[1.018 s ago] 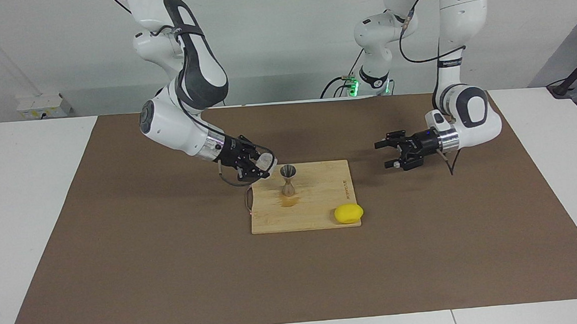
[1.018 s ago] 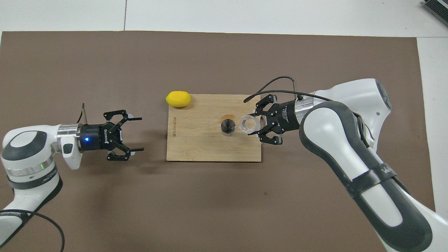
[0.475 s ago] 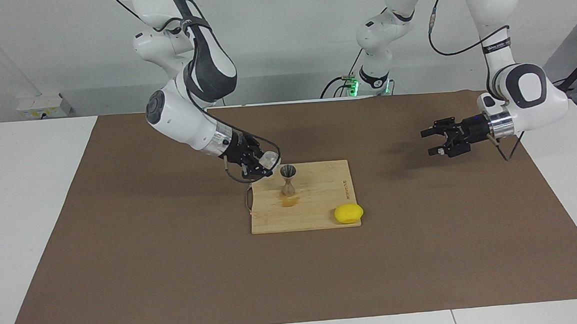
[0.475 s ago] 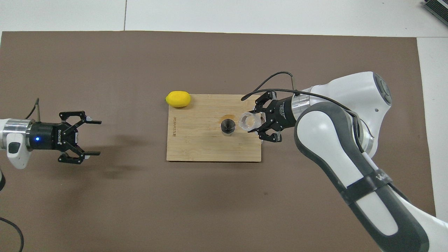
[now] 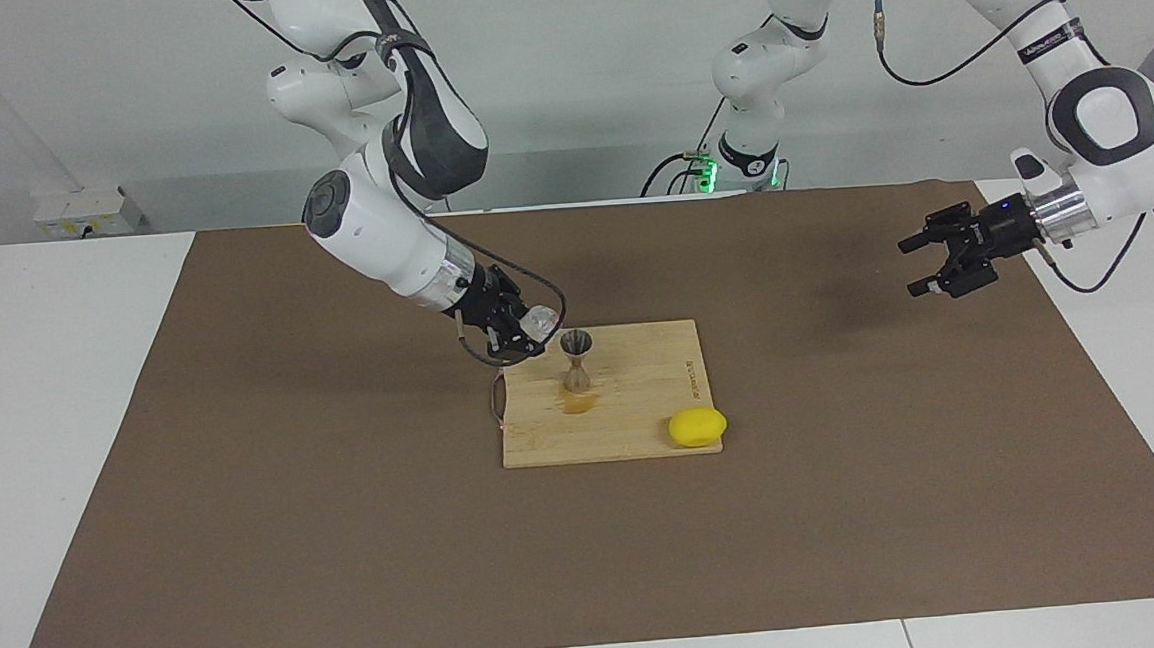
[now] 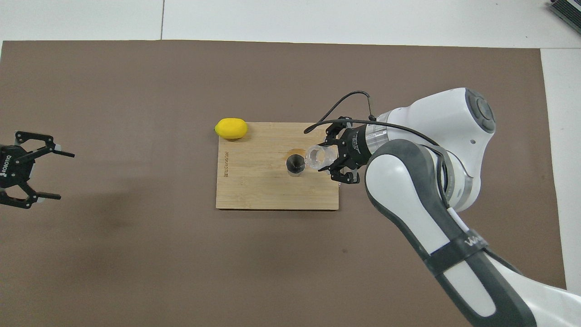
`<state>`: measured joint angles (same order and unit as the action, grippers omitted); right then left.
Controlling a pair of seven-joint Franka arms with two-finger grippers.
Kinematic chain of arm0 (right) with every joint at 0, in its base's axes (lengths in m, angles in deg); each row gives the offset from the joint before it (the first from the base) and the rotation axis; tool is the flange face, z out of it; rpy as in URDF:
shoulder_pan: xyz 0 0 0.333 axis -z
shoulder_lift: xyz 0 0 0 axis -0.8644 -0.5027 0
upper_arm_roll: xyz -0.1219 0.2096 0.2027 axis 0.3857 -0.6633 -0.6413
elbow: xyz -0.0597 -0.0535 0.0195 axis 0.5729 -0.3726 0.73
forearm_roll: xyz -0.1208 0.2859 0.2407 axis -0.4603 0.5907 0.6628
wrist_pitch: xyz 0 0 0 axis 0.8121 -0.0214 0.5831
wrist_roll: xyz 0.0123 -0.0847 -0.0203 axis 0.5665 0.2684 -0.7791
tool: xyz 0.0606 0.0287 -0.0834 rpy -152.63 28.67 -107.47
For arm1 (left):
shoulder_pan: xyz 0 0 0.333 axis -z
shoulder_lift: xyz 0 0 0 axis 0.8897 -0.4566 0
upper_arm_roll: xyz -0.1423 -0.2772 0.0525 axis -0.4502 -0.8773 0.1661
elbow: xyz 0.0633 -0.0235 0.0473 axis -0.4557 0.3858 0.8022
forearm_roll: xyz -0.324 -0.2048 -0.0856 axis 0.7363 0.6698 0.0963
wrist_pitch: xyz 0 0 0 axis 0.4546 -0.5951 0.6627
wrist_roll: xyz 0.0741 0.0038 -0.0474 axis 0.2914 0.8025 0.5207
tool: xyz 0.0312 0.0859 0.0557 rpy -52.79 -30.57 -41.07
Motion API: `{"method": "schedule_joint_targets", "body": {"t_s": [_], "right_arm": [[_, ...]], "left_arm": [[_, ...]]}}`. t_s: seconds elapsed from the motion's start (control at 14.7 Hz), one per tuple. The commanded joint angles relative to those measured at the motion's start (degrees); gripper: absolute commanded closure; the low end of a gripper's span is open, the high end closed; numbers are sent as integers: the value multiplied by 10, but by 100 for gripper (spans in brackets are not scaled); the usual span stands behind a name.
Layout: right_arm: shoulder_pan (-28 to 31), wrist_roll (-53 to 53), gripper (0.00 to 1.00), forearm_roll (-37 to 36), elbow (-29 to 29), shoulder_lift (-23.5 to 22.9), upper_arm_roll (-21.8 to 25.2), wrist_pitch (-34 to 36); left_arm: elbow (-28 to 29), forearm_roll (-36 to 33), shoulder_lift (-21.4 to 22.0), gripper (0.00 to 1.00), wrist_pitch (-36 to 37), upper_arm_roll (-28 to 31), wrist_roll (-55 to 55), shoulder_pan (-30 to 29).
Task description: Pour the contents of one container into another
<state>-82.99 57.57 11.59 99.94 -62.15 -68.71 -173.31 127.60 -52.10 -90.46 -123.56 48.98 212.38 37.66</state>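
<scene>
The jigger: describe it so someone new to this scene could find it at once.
Start at the bamboo cutting board in the middle of the brown mat. The jigger stands upright on it, beside the tilted glass tumbler in the right gripper. It is silver metal and hourglass-shaped, unlike the clear glass or the yellow lemon.

small printed mark on cutting board (image 6: 277, 190), letters unreadable

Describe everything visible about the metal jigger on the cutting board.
The jigger is a small silver-grey metal measure, hourglass-shaped: two cones joined at a narrow waist. It stands upright near the middle of the bamboo cutting board, open mouth up, its inside dark from above. A brownish wet patch marks the board at its foot. Nothing touches it; the tilted glass tumbler in the right gripper hangs beside its rim.
</scene>
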Motion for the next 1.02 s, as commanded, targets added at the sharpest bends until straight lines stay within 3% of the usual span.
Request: {"method": "schedule_joint_targets", "body": {"t_s": [0.0,0.47,0.61,0.75,0.95], "right_arm": [[-10,34,100,-37,-23,-11,0,-5],[-16,67,100,-81,-45,-22,2,-4],[-16,75,100,-89,-47,-22,2,-4],[-26,78,100,-89,-51,-26,4,-3],[-28,91,100,-98,-60,-29,4,-4]], "left_arm": [[-46,-46,10,0,6,-6,-81,15],[-79,-80,36,0,7,-7,-372,52],[-103,-148,65,0,0,-8,-466,93],[-111,-219,96,0,3,-8,-627,140],[-108,-224,104,0,4,-8,-734,151]]}}
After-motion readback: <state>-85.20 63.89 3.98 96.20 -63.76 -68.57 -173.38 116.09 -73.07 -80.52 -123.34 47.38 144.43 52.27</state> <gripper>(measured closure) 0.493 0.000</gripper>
